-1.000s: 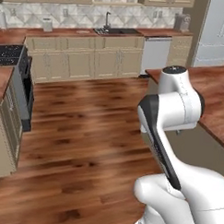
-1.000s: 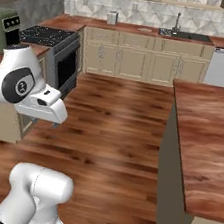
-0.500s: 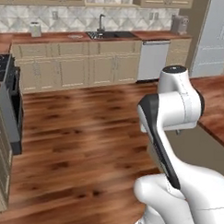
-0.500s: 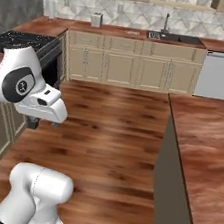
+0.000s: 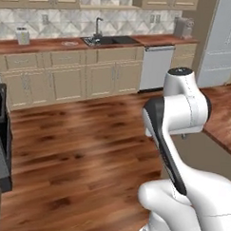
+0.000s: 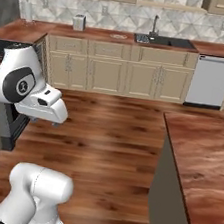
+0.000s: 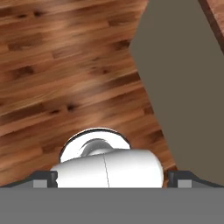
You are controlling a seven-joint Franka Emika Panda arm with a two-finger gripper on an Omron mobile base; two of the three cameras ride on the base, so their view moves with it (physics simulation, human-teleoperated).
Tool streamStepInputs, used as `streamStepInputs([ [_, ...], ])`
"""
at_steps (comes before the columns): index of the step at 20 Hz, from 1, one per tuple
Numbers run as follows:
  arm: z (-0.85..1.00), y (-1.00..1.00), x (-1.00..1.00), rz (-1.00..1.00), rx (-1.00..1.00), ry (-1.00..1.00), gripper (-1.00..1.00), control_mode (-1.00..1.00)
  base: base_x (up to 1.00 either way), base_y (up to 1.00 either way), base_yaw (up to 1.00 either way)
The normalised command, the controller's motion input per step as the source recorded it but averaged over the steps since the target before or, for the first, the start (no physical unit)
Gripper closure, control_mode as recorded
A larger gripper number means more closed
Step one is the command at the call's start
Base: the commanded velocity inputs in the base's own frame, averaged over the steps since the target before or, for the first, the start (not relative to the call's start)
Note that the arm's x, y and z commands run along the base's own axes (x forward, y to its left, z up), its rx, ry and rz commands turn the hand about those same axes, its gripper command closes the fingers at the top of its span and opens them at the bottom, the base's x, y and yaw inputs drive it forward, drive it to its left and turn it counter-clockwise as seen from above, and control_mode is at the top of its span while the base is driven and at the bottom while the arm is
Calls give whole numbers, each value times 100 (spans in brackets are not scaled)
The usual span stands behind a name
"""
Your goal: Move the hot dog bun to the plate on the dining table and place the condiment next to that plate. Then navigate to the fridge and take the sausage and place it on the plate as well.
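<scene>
Wood floor (image 5: 78,149), sink (image 6: 157,40) on far counter, island (image 6: 203,162) right; tool (image 7: 112,178) spread, empty

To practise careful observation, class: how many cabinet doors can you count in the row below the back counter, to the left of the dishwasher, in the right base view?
5, side by side: first door, second door, third door, fourth door, fifth door next to the dishwasher. More may be hidden behind the arm at left.

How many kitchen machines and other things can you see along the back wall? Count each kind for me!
Sink: 1
Faucet: 1
Dishwasher: 1
Fridge: 1
Toaster: 1
Coffee machine: 1
Total: 6
</scene>
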Motion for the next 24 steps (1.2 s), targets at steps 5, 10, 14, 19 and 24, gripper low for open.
streamStepInputs([
  [5,0,0,0,0,0,0,-100,100,100,33,-16],
  [10,0,0,0,0,0,0,-100,100,100,34,-19],
  [14,0,0,0,0,0,0,-100,100,100,35,-25],
  [19,0,0,0,0,0,0,-100,100,100,34,-33],
  [24,0,0,0,0,0,0,-100,100,100,33,-39],
])
